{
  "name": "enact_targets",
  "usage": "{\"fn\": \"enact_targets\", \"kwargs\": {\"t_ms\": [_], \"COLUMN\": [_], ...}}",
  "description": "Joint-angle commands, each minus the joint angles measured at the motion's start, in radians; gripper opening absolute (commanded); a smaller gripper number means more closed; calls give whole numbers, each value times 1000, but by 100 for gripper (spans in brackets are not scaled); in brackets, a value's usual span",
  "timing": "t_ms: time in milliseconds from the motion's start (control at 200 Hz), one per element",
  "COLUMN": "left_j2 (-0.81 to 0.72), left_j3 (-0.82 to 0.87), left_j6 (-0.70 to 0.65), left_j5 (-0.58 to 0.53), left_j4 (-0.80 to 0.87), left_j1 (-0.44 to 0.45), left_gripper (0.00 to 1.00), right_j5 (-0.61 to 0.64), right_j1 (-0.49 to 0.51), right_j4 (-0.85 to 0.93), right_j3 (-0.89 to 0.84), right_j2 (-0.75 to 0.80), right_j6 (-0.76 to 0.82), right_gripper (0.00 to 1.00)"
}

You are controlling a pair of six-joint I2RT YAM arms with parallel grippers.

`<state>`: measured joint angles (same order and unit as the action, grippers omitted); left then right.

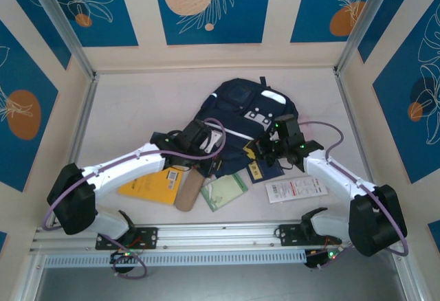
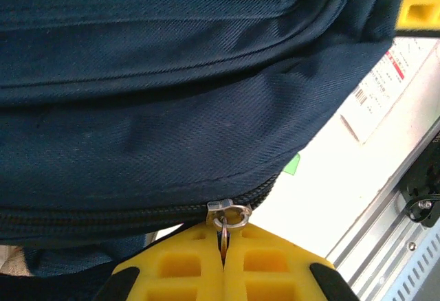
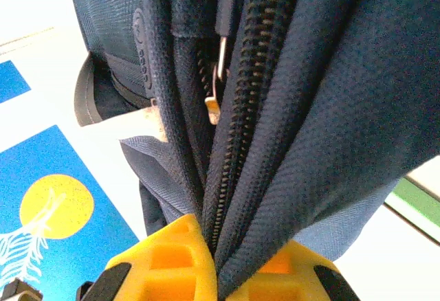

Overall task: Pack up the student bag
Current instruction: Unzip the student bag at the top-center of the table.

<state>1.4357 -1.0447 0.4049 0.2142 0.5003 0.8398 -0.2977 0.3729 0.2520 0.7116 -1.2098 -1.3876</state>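
Observation:
The student bag [image 1: 242,108], dark navy with white stripes and a light grey patch, lies at the middle of the table. My left gripper [image 1: 210,143] sits at its near left edge. In the left wrist view its yellow fingers [image 2: 184,266] are shut on the metal zipper pull [image 2: 231,217] of a closed zipper on the navy fabric [image 2: 151,115]. My right gripper [image 1: 265,151] is at the bag's near right edge. The right wrist view has it [image 3: 218,268] shut on a fold of bag fabric with the zipper teeth [image 3: 237,170] running between the fingers. A second metal pull [image 3: 218,67] hangs farther up.
In front of the bag lie a yellow book [image 1: 152,185], a tan case [image 1: 188,191], a green notebook [image 1: 225,192], a blue booklet [image 1: 265,171] and a white packet [image 1: 297,190]. An aluminium rail [image 1: 220,235] runs along the near edge. Frame posts stand at both sides.

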Motion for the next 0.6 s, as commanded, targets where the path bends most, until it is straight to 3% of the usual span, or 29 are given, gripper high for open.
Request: {"fn": "enact_targets", "kwargs": {"t_ms": [0, 325, 515, 595], "left_j2": [-30, -46, -17, -24], "left_j3": [-19, 53, 45, 44], "left_j6": [-28, -1, -21, -11], "left_j5": [-18, 35, 51, 115], "left_j4": [71, 52, 55, 13], "left_j1": [-38, -215, -231, -225], "left_gripper": [0, 0, 0, 0], "right_j5": [-21, -118, -169, -149], "right_j1": [-35, -139, -200, -206], "right_j4": [77, 232, 312, 338], "right_j3": [64, 223, 332, 391], "right_j2": [-18, -62, -140, -171], "right_j6": [134, 351, 457, 500], "right_gripper": [0, 0, 0, 0]}}
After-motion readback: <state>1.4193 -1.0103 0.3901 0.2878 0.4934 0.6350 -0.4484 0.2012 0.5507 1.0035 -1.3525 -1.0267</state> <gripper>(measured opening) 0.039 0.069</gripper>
